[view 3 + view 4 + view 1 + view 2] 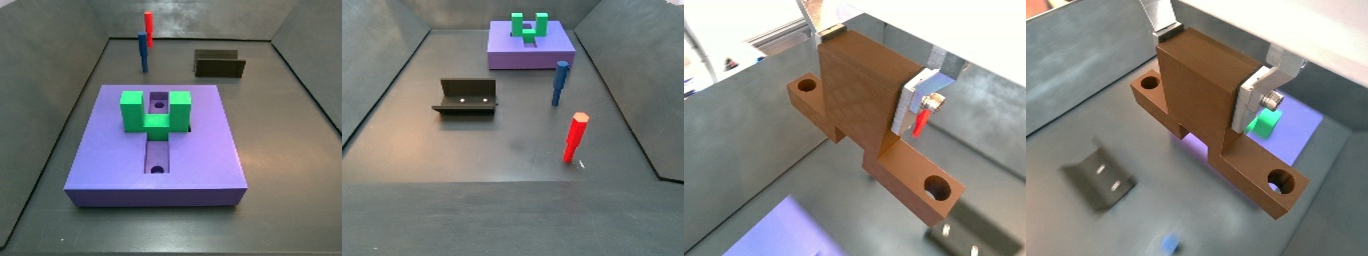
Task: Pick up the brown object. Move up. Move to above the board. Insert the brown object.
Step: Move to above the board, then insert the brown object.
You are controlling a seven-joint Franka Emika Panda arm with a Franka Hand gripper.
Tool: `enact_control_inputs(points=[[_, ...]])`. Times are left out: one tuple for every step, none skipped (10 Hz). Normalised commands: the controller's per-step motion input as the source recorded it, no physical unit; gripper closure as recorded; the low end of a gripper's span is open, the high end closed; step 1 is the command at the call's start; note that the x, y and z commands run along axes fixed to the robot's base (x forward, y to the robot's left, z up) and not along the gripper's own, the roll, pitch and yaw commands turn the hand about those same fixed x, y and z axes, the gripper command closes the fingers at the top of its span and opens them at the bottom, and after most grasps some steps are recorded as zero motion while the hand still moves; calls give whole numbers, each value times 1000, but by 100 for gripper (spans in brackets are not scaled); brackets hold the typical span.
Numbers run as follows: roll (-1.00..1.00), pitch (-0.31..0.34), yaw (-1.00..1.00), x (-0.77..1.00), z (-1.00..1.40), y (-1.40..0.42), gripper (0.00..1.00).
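pincer: clenched on the brown object in both wrist views [865,72] [1211,68]; it does not show in either side view
fingers: flat silver plates [914,95] [1256,97] pressed against opposite faces of the object's raised middle block
brown object: held up off the grey floor [851,90] [1193,85]; a flat bar with a round hole at each visible end and a tall block in its middle
board: purple, lying flat; it fills the centre in a side view [114,165] and sits at the top centre in a side view [509,55]; in a wrist view part of it shows beneath the held object [1303,135]
green bracket: u-shaped, upright across the board's groove [154,110] [529,25]
blue peg: upright on the floor, near the board's far edge [142,52] [559,82]
red peg: upright, just beyond the blue peg at the upper left [148,28]; lower right of centre in a side view [576,137]
fixture: dark bracket on the floor, upper right [219,64]; left of centre [466,97]
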Motion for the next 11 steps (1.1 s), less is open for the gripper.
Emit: enact_control_inputs(points=[[-7, 144, 7, 332, 106, -1400, 100], [-1, 144, 7, 348, 119, -1400, 100], [13, 149, 11, 373, 131, -1400, 100], [14, 154, 9, 309, 97, -992, 100], [34, 160, 6, 228, 71, -613, 100], [40, 128, 11, 146, 48, -299, 100], [0, 0, -17, 0, -46, 26, 100], [-56, -106, -583, -131, -191, 26, 100], [-29, -150, -951, -77, -251, 0, 100], [-24, -161, -1000, 0, -331, 0, 100], [-20, -163, -1000, 0, -326, 0, 100]])
